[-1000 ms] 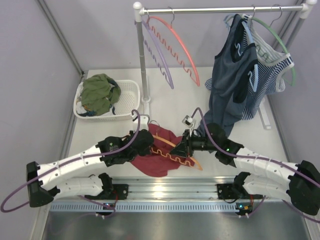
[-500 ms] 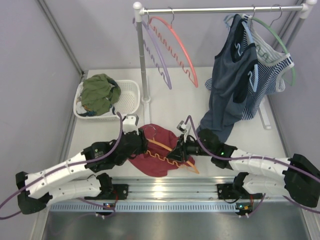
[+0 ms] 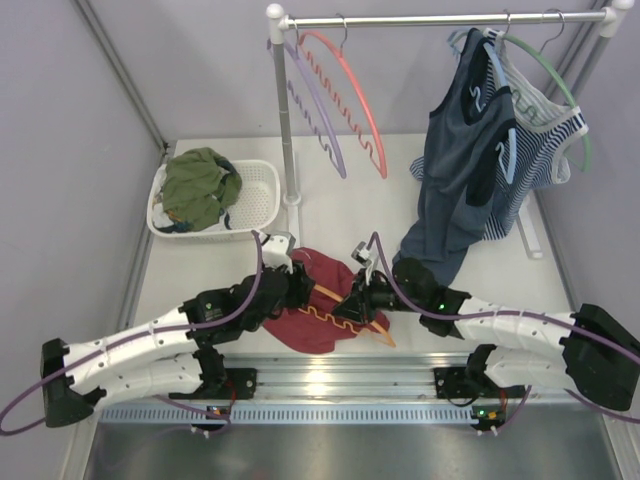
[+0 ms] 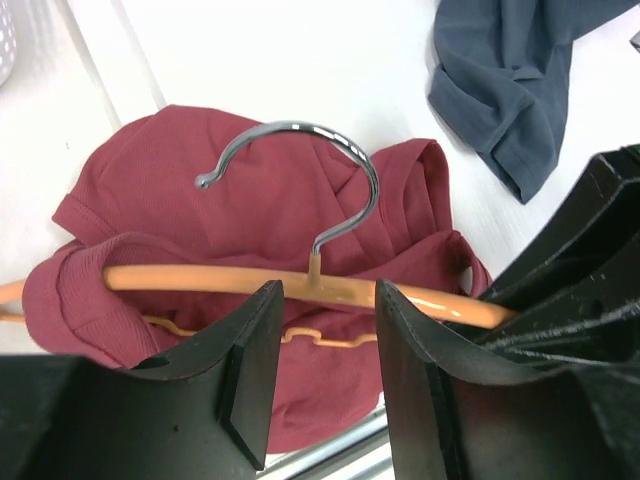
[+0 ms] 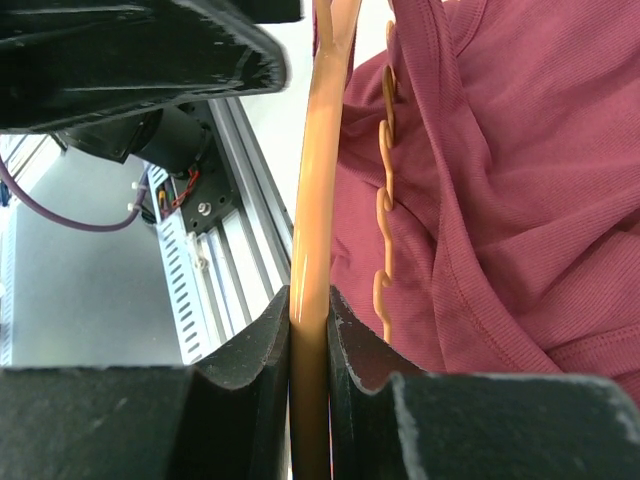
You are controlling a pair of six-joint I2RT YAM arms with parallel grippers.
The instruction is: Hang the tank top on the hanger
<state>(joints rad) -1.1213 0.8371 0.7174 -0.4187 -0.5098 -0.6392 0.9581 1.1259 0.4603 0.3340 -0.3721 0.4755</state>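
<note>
Pinched the hanger (image 4: 200, 277) in the right gripper (image 5: 308, 300); held the left gripper (image 4: 327, 300) parted, fingers astride the hook's neck, tank top (image 4: 200, 210) bunched beneath it.

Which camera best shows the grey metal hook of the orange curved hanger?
Left wrist: the whole hook shows, lying over the dark red fabric tank top. Top external leaves it too small to make out beside the left gripper. Right wrist shows only the orange bar of the hanger.

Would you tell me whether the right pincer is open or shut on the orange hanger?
Shut: the right pincer clamps the bar of the orange hanger from both sides, no gap showing.
</note>
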